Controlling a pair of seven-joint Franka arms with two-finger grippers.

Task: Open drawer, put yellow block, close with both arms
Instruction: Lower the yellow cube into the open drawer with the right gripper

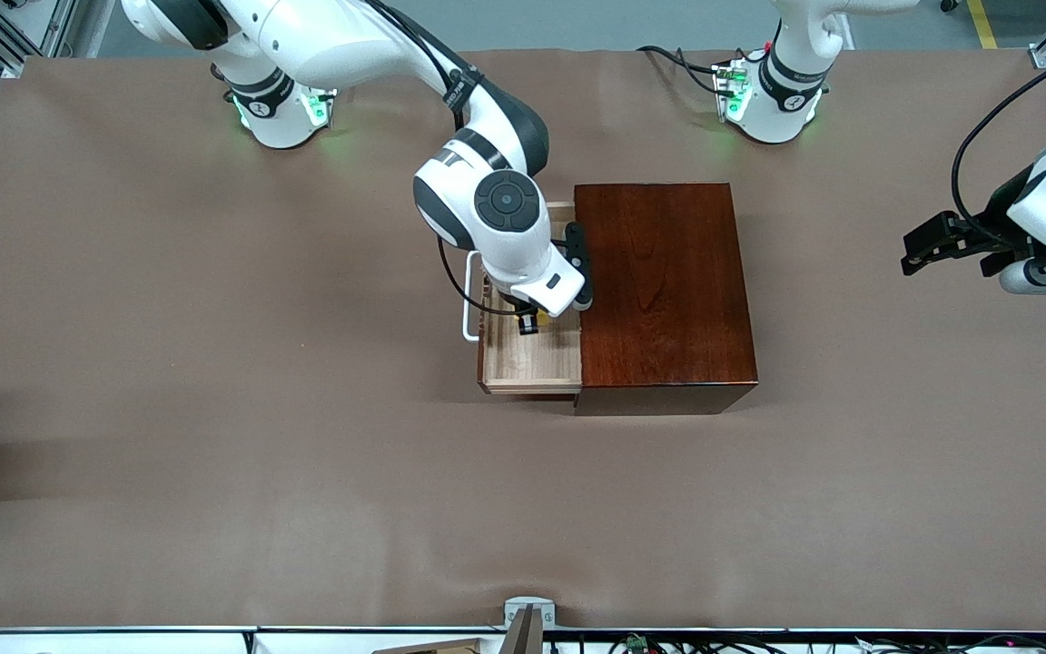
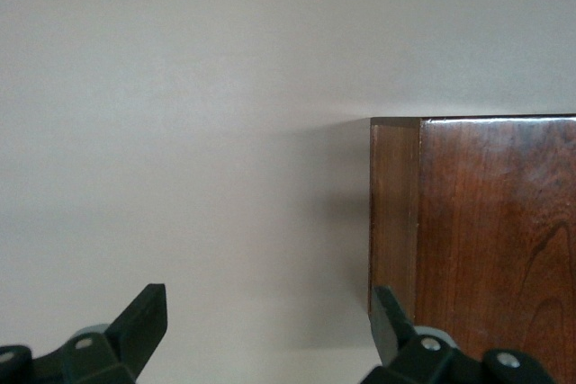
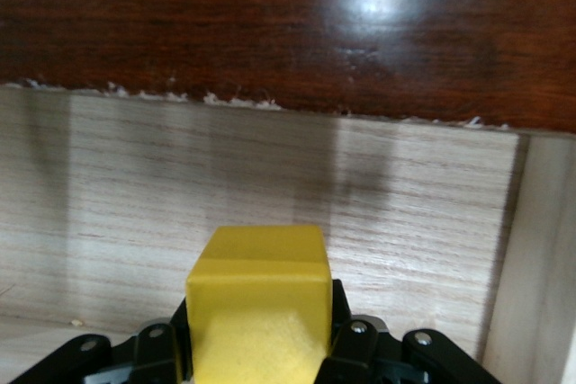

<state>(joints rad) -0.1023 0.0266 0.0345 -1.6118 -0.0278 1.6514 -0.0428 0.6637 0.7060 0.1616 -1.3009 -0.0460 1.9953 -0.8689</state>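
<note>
The yellow block is clamped in the right pincer, which hangs low over the pale floor of the open drawer, so the block can be released without a drop. The white handle points toward the right arm's end of the table. The left pincer waits with fingers apart beside the mahogany box, probably ready for closing.
</note>
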